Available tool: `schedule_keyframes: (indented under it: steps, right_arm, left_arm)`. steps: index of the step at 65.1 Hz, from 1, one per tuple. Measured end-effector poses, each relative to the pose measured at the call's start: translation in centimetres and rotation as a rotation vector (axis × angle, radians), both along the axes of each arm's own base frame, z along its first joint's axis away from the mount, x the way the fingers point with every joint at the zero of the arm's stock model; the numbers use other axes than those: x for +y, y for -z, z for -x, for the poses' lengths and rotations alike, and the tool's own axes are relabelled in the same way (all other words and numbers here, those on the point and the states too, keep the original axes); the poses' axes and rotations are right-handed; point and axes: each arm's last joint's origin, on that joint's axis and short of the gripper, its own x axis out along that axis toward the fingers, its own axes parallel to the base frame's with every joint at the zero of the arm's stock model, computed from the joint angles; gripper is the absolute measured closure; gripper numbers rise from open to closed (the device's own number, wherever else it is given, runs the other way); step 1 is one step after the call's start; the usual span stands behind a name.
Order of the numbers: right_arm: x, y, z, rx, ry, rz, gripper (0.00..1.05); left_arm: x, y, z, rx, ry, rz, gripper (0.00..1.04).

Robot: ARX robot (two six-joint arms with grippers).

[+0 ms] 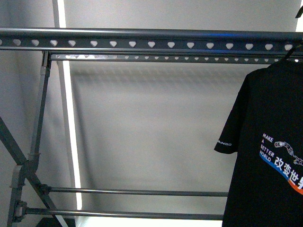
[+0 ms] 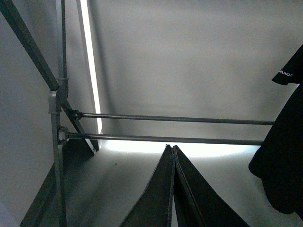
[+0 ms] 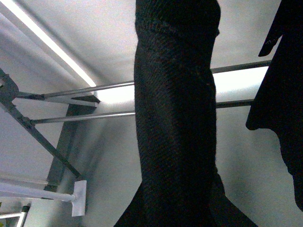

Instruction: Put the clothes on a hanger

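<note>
My left claw [image 2: 171, 147] is pressed together. The T-shirt [image 1: 270, 156] hangs from the rack [image 1: 151, 43], far right. Black cloth [image 3: 175, 118] covers my right claw; I cannot tell its state.

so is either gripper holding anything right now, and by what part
The left gripper is shut on nothing. A column of black textured fabric fills the right wrist view; whether that arm grips it, and where, cannot be told.

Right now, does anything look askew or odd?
Shirt hangs at the rack's far right, cut off by the frame. One oddity: black fabric blocks most of the right wrist view, hiding the right gripper.
</note>
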Motion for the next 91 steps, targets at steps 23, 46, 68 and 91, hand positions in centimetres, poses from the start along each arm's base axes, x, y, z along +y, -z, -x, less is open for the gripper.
schedule_keyframes:
  steps: [23,46,68,91]
  right_arm:
    - [2.2,0.2,-3.3,0.032,0.031,-0.028,0.95]
    - [3.2,2.7,-4.1,0.065,0.030,-0.032,0.95]
    - [3.9,4.4,-2.1,-0.026,-0.001,-0.018,0.55]
    - [5.7,-2.0,9.1,-0.446,-0.010,0.059,0.07]
  left_arm:
    - [0.0,1.0,1.7,-0.017,-0.001,-0.001,1.01]
    - [0.0,0.7,2.9,-0.027,0.000,-0.001,1.01]
    - [0.0,0.7,3.8,-0.029,0.000,-0.001,1.01]
    - [0.0,1.1,4.8,-0.001,0.001,-0.001,1.01]
